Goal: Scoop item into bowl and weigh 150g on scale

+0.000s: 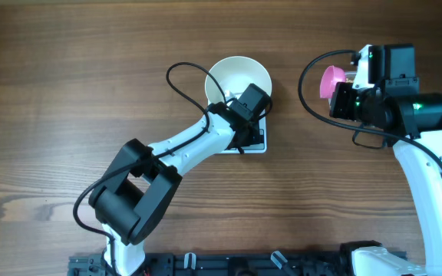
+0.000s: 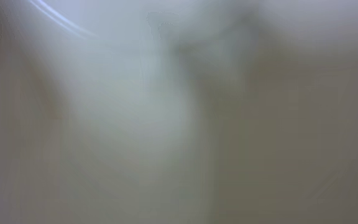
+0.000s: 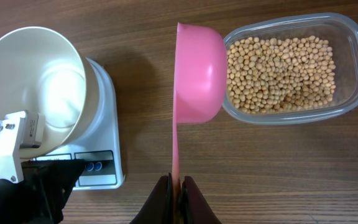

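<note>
Right gripper (image 3: 178,186) clamped on pink scoop (image 3: 197,74) handle, long axis pointing straight ahead. Beans (image 3: 281,74) in clear tub (image 3: 353,37), just beside scoop head. Left gripper (image 3: 11,134) shut, low by scale display; bowl on scale (image 3: 107,124), opposite side of scoop.

Materials and finish, tabletop scene.
Table (image 3: 278,168): brown wood, clear grain, low sheen. Bowl (image 3: 36,74): white, smooth, slight gloss inside. Scale (image 3: 107,106): smooth white plastic, grey display panel at lower left of the right wrist frame. Scoop (image 3: 199,74): pink plastic, glossy, smooth. Tub (image 3: 357,74): clear plastic, shiny rim, upper right. Beans (image 3: 281,71): beige-yellow, matt, smooth skins. Left arm (image 1: 194,144): glossy white shells, matt black joints, black rubbery-looking cable (image 1: 176,73). Left wrist view too blurred to tell finish.
</note>
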Robot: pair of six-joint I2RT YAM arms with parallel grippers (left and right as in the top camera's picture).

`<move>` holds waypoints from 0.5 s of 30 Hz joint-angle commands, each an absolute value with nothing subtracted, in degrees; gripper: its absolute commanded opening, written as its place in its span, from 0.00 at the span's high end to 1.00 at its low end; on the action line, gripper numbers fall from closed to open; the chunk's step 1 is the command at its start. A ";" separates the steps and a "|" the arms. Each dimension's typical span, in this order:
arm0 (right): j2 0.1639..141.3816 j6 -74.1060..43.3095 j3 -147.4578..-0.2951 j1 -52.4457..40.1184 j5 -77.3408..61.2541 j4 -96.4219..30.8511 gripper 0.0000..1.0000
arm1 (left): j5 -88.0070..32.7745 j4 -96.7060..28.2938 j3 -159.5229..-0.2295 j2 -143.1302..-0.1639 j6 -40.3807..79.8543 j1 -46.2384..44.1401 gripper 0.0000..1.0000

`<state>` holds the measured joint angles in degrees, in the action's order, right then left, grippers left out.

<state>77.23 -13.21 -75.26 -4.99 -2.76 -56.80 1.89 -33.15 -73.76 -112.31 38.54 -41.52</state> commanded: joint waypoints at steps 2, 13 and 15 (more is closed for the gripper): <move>76.23 -13.50 -75.79 -4.86 -3.46 -56.36 0.96 | 2.70 -32.97 -72.95 -113.27 39.48 -41.80 0.96; 76.23 -13.47 -75.79 -4.86 -3.46 -56.36 0.96 | 3.57 -33.15 -72.95 -113.27 39.48 -41.80 0.96; 76.23 -13.47 -75.79 -4.86 -3.46 -56.36 0.96 | 3.57 -33.34 -72.95 -113.27 39.48 -41.80 0.96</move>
